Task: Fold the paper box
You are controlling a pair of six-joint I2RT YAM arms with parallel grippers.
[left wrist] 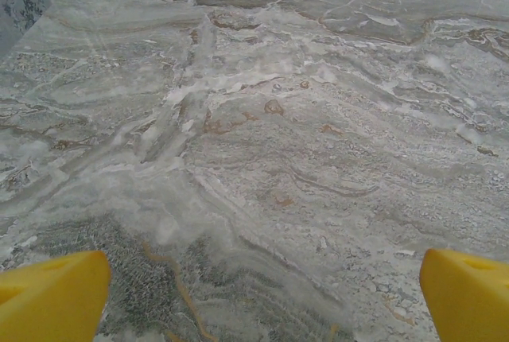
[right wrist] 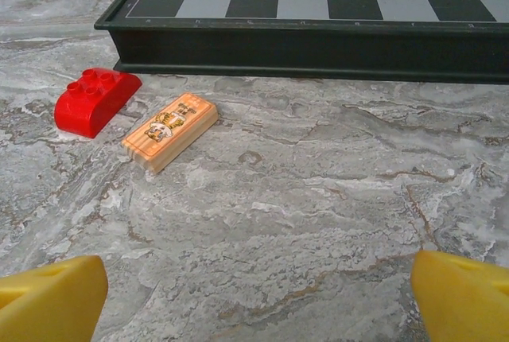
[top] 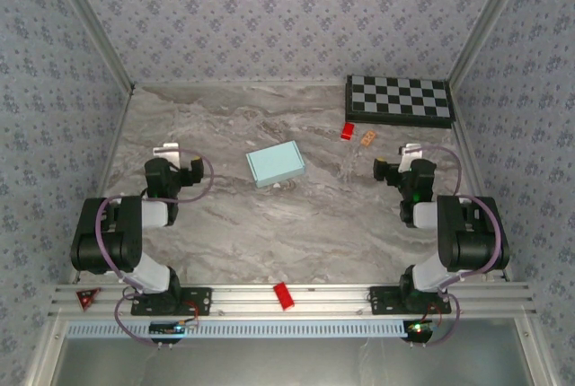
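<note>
The marbled tabletop (top: 296, 224) carries everything, with a black-and-white checkerboard (top: 400, 100) lying at its far right corner; the two arms sit folded low at the near left and near right, well apart from each other and from the middle.

The paper box (top: 276, 163) lies near the centre of the tabletop, between the arms and touched by neither; from above it reads as a small closed rectangular box, light blue, with a flat top and one side face showing, not as a flat sheet; whether every tab is tucked home is too small to tell.

The left pincer (left wrist: 262, 302) has its yellow fingers spread wide over bare marble, with nothing between them; the right pincer (right wrist: 258, 298) is likewise spread wide and empty, pointing toward the checkerboard.

Near that board lie a red brick (right wrist: 95, 101) and, just beside it, a small printed wooden block (right wrist: 169, 130); a second red piece (top: 284, 295) rests on the rail at the near edge.

By my judgement the folding itself looks complete and this is the closing step, both arms clear of the work; the next move calls for little beyond keeping clear of the box; if a flap proves loose, one pincer would need to steady the box while the other presses the flap shut.
</note>
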